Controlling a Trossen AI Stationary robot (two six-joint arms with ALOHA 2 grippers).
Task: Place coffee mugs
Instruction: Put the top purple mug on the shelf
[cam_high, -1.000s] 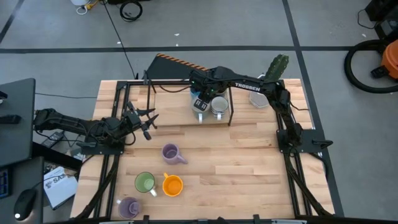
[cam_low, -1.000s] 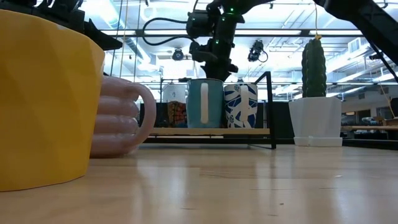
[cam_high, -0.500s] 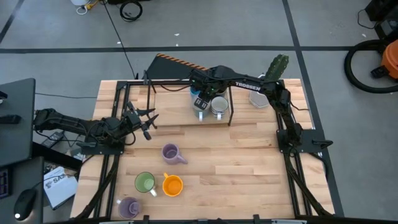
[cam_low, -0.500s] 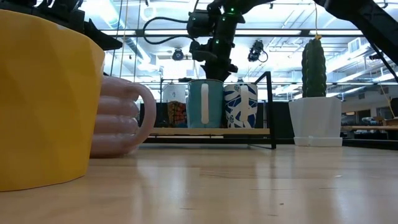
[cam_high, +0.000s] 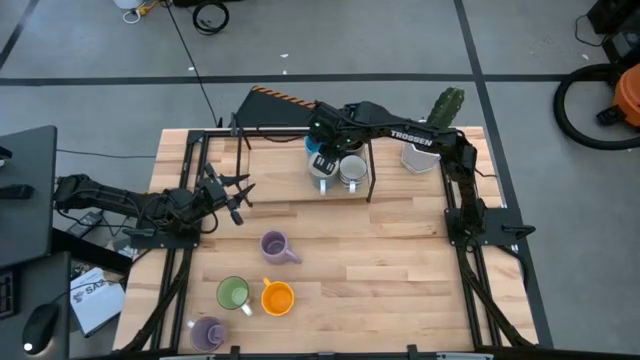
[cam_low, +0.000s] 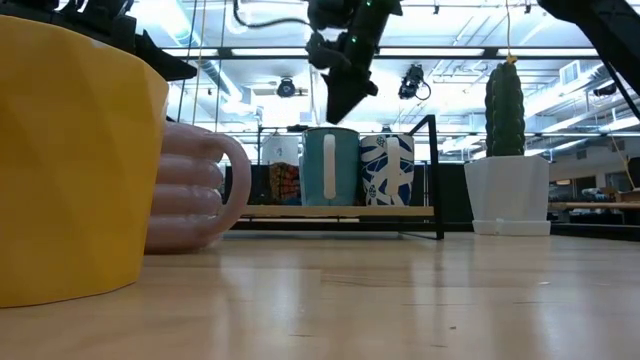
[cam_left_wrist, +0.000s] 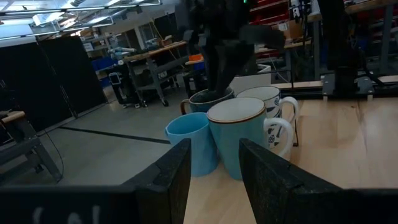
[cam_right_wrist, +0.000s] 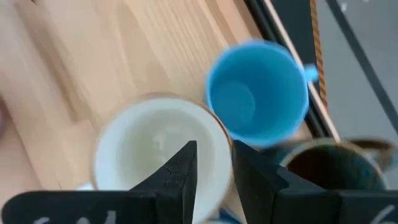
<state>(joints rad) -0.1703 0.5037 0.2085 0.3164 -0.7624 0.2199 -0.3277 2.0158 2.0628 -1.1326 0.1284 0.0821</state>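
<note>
Workshop floor of grey concrete surrounds a pale wooden counter (cam_high: 400, 260), seen from above, with glass walls and benches beyond it in the level view

Right arm (cam_high: 410, 137) reaches across the far side of the counter; its jaws hang just above a cluster of mugs, narrowly parted and grasping nothing

Left arm (cam_high: 120, 203) waits at the middle of the left edge, jaws released and empty

Low black-framed shelf (cam_low: 340, 211) stands at the far edge, with a white angular cactus pot (cam_low: 508, 195) beside it

Four mugs sit close together on the shelf: a blue mug (cam_right_wrist: 256, 102), a white mug (cam_right_wrist: 155, 149) directly under the right jaws, a dark brown mug (cam_right_wrist: 329, 165) and a blue-patterned white mug (cam_low: 386, 170)

Four more mugs wait on the open counter, well apart from the shelf: a purple mug (cam_high: 274, 246), a green mug (cam_high: 233, 293) touching or just beside an orange mug (cam_high: 277, 298), and a second purple mug (cam_high: 207, 333) at the near edge

Judged from this, a mug has just been set down and the task is about half done; the next move calls for clearing the shelf frame without knocking the packed mugs, then travelling to a loose mug, likely the nearest purple one, and gripping its rim
</note>
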